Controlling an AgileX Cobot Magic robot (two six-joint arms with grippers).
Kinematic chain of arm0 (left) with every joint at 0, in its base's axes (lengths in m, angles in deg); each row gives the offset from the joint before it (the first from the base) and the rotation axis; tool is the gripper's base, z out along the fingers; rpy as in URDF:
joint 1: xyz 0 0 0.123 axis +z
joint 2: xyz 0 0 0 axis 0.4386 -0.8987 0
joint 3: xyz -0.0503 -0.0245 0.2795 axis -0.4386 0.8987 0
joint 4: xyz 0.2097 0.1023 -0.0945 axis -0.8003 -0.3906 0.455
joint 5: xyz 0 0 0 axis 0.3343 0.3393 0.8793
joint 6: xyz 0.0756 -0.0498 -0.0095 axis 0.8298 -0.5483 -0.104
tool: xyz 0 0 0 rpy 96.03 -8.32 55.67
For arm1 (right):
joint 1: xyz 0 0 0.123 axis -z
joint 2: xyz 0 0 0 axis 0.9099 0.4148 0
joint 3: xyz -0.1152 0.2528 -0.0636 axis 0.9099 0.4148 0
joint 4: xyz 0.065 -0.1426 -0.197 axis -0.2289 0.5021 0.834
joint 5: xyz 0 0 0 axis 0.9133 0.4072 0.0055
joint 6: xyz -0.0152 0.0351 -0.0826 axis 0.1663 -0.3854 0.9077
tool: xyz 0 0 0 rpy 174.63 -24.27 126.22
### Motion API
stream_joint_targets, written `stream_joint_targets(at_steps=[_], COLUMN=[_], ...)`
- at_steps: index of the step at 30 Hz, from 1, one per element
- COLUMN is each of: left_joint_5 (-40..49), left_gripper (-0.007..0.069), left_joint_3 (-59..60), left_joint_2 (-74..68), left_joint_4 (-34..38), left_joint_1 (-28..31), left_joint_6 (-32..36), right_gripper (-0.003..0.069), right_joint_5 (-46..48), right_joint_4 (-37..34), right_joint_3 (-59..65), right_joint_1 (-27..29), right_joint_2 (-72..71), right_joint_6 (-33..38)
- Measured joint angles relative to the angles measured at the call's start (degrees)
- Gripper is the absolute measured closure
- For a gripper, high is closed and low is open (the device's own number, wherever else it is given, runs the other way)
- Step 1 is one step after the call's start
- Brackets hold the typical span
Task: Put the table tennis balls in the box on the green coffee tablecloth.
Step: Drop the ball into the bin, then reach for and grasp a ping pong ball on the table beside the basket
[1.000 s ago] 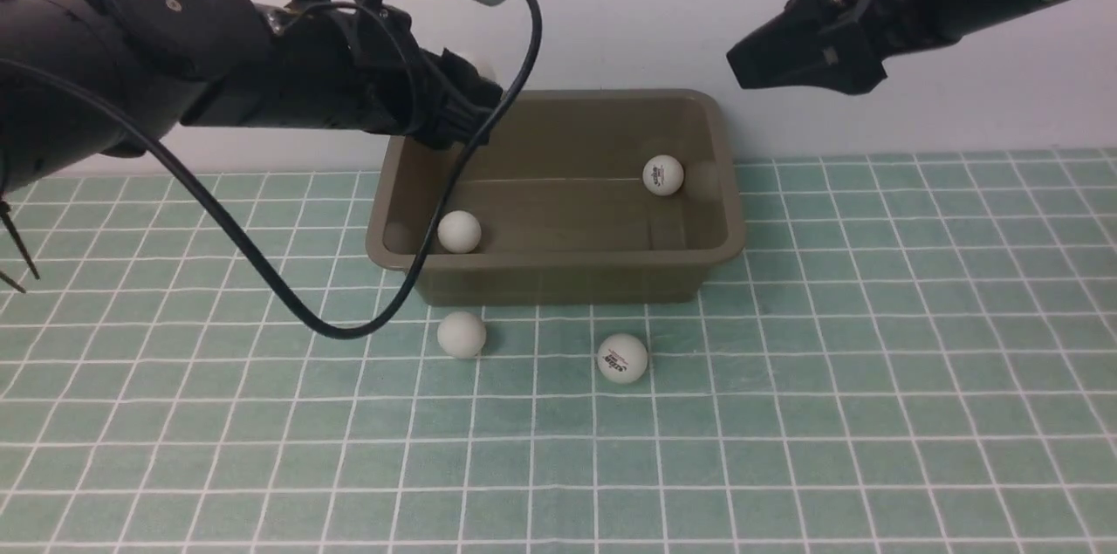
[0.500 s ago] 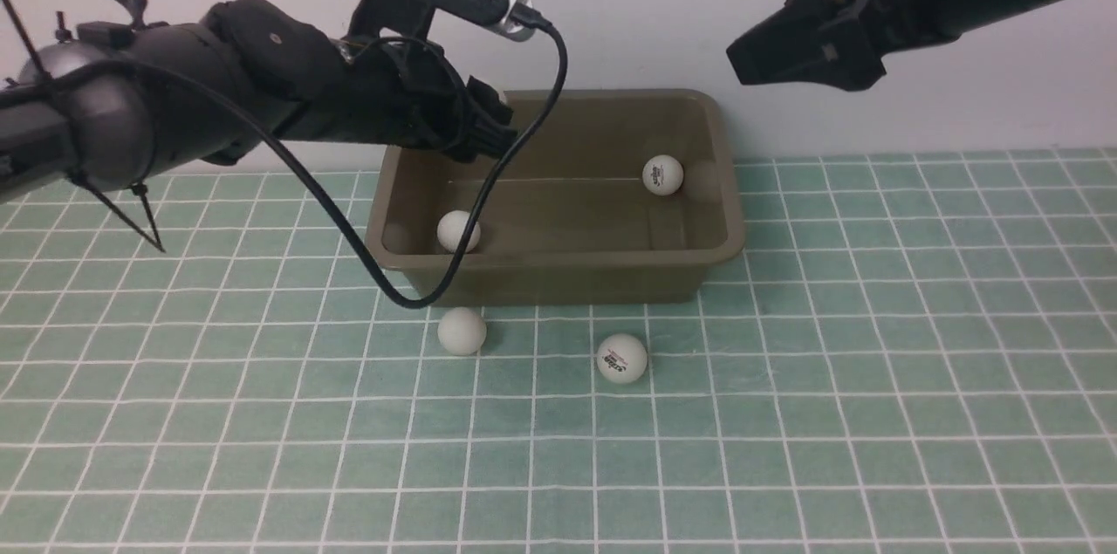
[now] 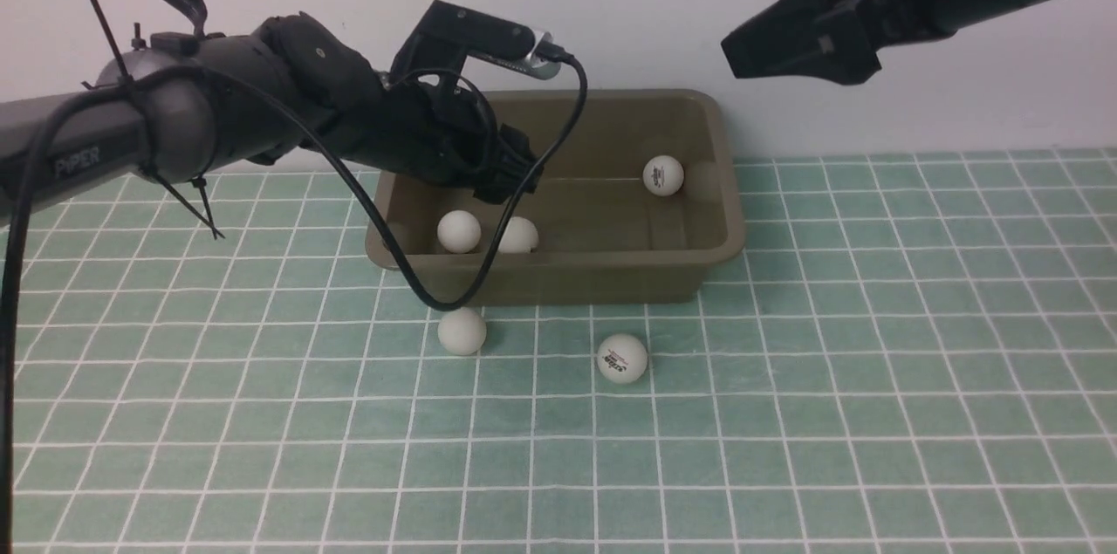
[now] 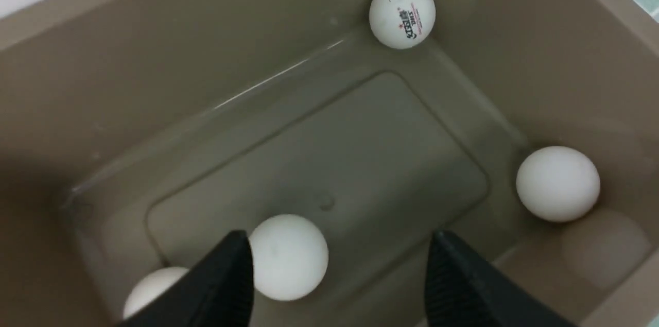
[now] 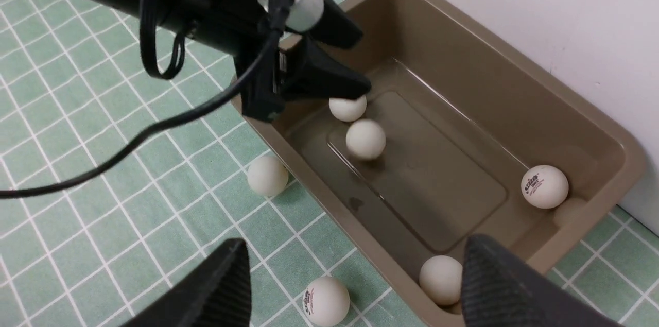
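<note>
Left arm (image 3: 83, 157) marked "PiPER". Left end effector (image 4: 338, 238) wide above box (image 3: 558, 273); right end effector (image 5: 355, 242) wide.

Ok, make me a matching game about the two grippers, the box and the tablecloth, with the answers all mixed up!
Things:
1. left gripper
2. right gripper
3. box
4. tablecloth

What fits:
a. green with thin white lines
b. open, high in the air, off to the side of the box
c. olive-brown
d. open, low over the box

Right pairs: 1-d, 2-b, 3-c, 4-a
</note>
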Motion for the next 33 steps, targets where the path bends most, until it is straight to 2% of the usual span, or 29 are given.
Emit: stream_joint_targets(at_steps=[4, 8, 17, 19, 23, 29, 33], left_joint_5=[1.28, 8.50, 25.04, 30.46, 37.61, 37.54, 37.21], left_gripper=[0.0215, 0.0216, 0.0216, 0.0216, 0.0216, 0.0216, 0.0216], left_joint_3=[-0.01, -0.01, -0.06, -0.23, 0.39, 8.87, 14.80], left_joint_2=[0.23, 2.87, 15.73, 18.83, 19.85, 19.85, 19.85], left_joint_4=[-0.77, -5.95, -21.93, -23.74, -24.13, -27.97, -28.96], left_joint_1=[0.00, 0.00, 0.00, 0.00, 0.00, 0.00, 0.00], left_joint_6=[-0.42, -3.08, -21.29, -26.77, -32.04, -38.98, -40.57], right_gripper=[0.0165, 0.0165, 0.0165, 0.0165, 0.0165, 0.0165, 0.0165], right_joint_5=[0.00, 0.00, -0.12, -0.32, -0.44, -0.51, -0.55], right_joint_4=[-0.04, -0.04, -0.04, -0.04, 0.01, 0.01, 0.05], right_joint_3=[0.00, 0.00, 0.00, 0.00, 0.00, 0.00, 0.00], right_joint_1=[0.00, 0.00, 0.00, 0.00, 0.00, 0.00, 0.00], right_joint_2=[0.00, 0.00, 0.00, 0.00, 0.00, 0.00, 0.00], right_joint_6=[0.00, 0.00, 0.00, 0.00, 0.00, 0.00, 0.00])
